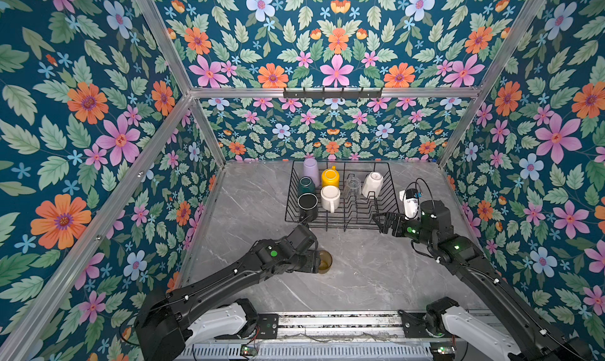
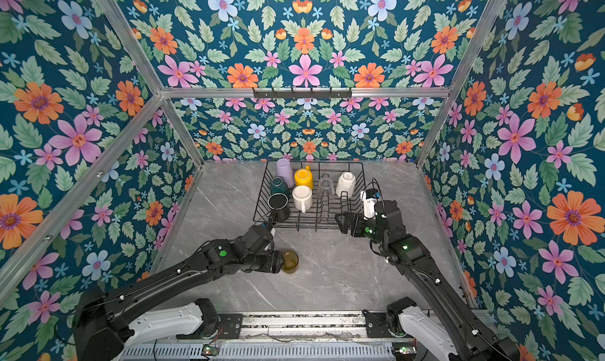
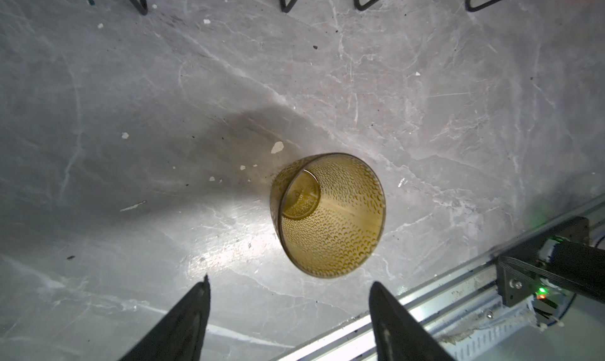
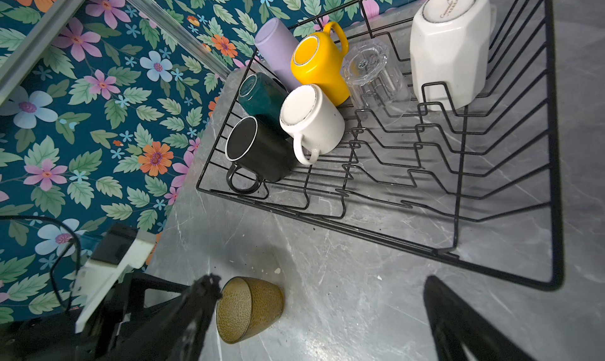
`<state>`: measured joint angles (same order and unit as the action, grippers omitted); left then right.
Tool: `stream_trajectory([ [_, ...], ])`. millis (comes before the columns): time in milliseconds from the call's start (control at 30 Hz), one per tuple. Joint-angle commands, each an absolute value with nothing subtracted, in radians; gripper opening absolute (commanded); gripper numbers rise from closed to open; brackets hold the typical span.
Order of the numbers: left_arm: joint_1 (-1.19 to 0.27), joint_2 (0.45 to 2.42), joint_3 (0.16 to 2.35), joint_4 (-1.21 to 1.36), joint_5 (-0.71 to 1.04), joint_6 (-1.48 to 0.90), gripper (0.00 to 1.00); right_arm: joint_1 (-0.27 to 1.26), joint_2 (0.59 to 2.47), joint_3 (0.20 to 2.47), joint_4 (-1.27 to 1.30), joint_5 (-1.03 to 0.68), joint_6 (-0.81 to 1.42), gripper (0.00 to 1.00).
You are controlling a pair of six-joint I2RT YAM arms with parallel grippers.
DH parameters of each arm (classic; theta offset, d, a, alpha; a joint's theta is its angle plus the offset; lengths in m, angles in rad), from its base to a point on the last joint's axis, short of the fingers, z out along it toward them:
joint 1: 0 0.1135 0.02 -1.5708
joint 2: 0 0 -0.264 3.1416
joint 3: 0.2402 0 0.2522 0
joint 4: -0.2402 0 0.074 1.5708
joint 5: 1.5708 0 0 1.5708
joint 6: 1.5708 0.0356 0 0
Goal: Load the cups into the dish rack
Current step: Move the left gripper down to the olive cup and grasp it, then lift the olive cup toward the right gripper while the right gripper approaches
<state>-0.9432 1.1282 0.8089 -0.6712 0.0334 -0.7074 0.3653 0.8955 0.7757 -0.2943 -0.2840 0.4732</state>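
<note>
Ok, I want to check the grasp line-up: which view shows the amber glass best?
The left wrist view: the amber glass sits mid-frame, unblocked, its mouth and dimpled wall clear. The right wrist view shows it smaller, one edge behind a finger. In both top views it is small, partly hidden by the left gripper.

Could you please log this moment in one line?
left gripper open at amber glass | right gripper open near dish rack | seven cups racked
</note>
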Motion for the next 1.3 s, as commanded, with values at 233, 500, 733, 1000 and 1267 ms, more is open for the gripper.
stream_trajectory([
  [233,-0.954,1.288,0.806,-0.549,-0.014,-0.724,0.69,0.366,0.862,0.753,-0.323,-0.259,0.484,0.98],
  [500,-0.954,1.365,0.806,-0.515,-0.001,-0.707,0.46,0.365,0.876,0.747,-0.309,-0.270,0.492,0.98],
  [733,-0.956,1.383,0.804,-0.501,0.009,-0.698,0.19,0.366,0.897,0.752,-0.296,-0.283,0.495,0.98],
  [1000,-0.955,1.335,0.813,-0.547,0.000,-0.681,0.00,0.366,0.916,0.752,-0.284,-0.295,0.498,0.98],
  [1267,-0.954,1.117,0.845,-0.526,0.013,-0.580,0.00,0.365,0.933,0.762,-0.248,-0.330,0.504,0.98],
])
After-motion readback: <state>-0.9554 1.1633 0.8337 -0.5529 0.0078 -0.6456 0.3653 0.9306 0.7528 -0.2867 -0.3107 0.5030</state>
